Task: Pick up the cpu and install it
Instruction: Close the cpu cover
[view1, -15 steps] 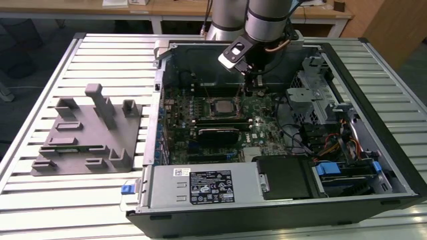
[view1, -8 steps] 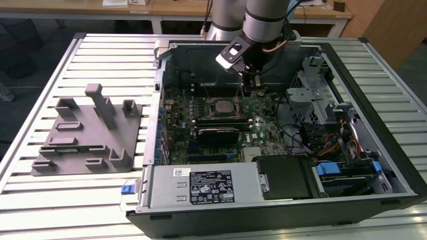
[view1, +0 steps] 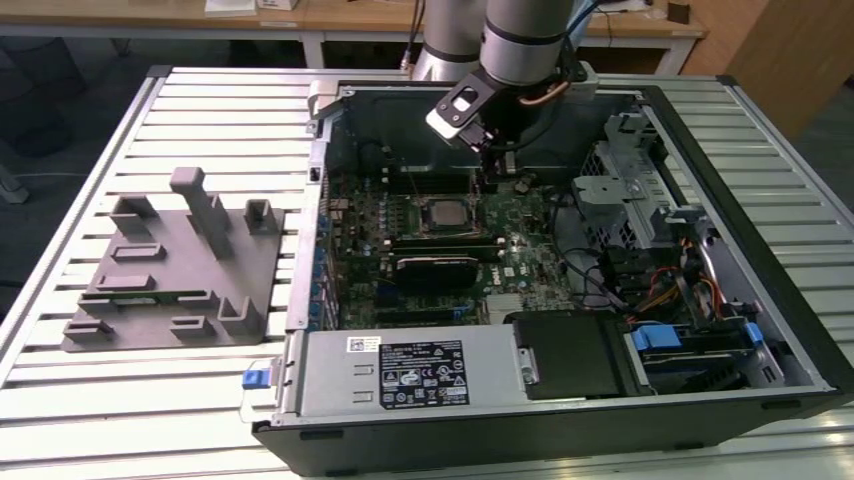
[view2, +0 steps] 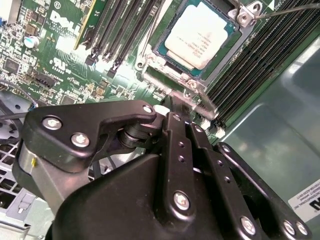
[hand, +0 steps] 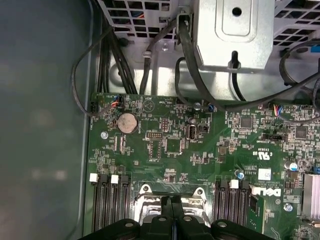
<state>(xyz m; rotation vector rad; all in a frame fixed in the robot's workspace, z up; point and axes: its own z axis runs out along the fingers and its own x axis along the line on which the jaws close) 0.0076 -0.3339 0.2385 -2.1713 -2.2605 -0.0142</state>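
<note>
- My gripper (hand: 172, 207) is closed: in the first wrist view the two black fingers (hand: 162, 220) press flat together with only a thin seam between them, and nothing is held there.
- The cpu (view2: 200, 34) lies flat, pale metal top up, inside the socket frame (view2: 167, 75) on the green motherboard (hand: 200, 145).
- In the second wrist view my fingertips come down just beside the near edge of that frame. I cannot tell whether they touch it.
- In the exterior view the cpu (view1: 445, 211) sits near the middle of the board inside the open computer case (view1: 787, 330), with my gripper (view1: 502, 168) above the board just beside it, toward the back wall of the case.
- Long black memory slots (view2: 117, 35) run on either side of the socket.
- A round coin battery (hand: 127, 122) sits on the board, and black cables (hand: 190, 65) hang past the board's edge.
- The grey tray (view1: 160, 280) rests on the slatted table (view1: 200, 110) at the exterior view's left, well apart from the case.
</note>
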